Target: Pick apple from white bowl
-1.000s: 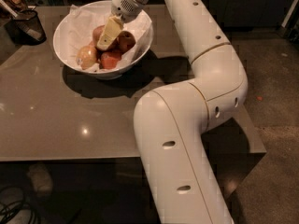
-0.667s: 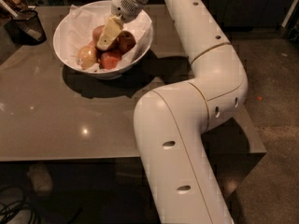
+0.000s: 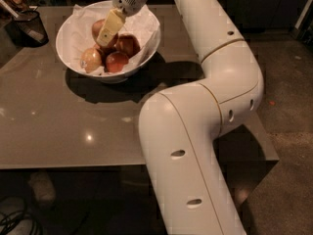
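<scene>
The gripper [image 3: 105,35] hangs inside the 1 white bowl [image 3: 68,38]; it is shut, but I cannot tell whether it holds anything. 4 apples lie there: the apple [image 3: 129,45], deep red-brown, sits just beside the gripper at its 4 o'clock, and 1 pale yellowish apple [image 3: 91,58] at 7 o'clock.

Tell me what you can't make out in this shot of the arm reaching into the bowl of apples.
- Camera view: the gripper sits low in the white bowl; whether it touches the apple is unclear, since it covers the fruit behind it.
- The bowl's floor: hidden by apples and paper.
- The mesh cup: its contents are dark and partly cut by the picture's edge.
- The base of the arm: cut off by the bottom edge.
</scene>
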